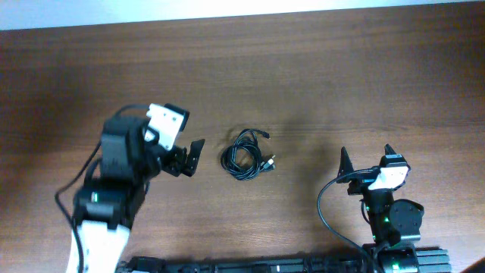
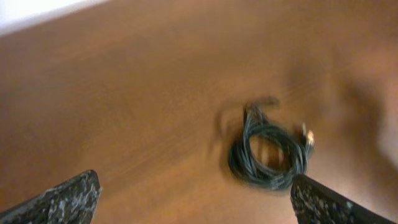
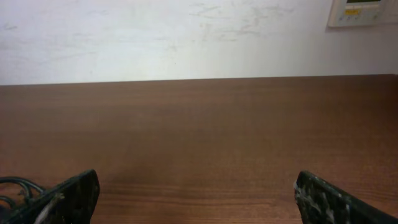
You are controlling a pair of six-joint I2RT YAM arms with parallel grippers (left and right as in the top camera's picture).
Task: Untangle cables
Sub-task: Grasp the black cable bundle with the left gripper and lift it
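The cables [image 1: 246, 154] lie as one small coiled tangle of thin black cord near the middle of the wooden table, with light plug tips on its right side. My left gripper [image 1: 191, 158] hovers just left of the tangle, open and empty. In the left wrist view the cables [image 2: 255, 174] show blurred, ahead and to the right, close to the right fingertip [image 2: 311, 199], and the left gripper [image 2: 194, 186] has nothing between its fingers. My right gripper [image 1: 367, 158] stands open and empty well right of the tangle. The right wrist view shows only bare table between the right gripper's [image 3: 197, 186] fingers.
The brown wooden table [image 1: 318, 68] stretches to a white wall [image 3: 186, 37] at the far side. A thick black wire [image 1: 324, 205] loops beside the right arm's base. A dark rail [image 1: 250, 265] runs along the near edge.
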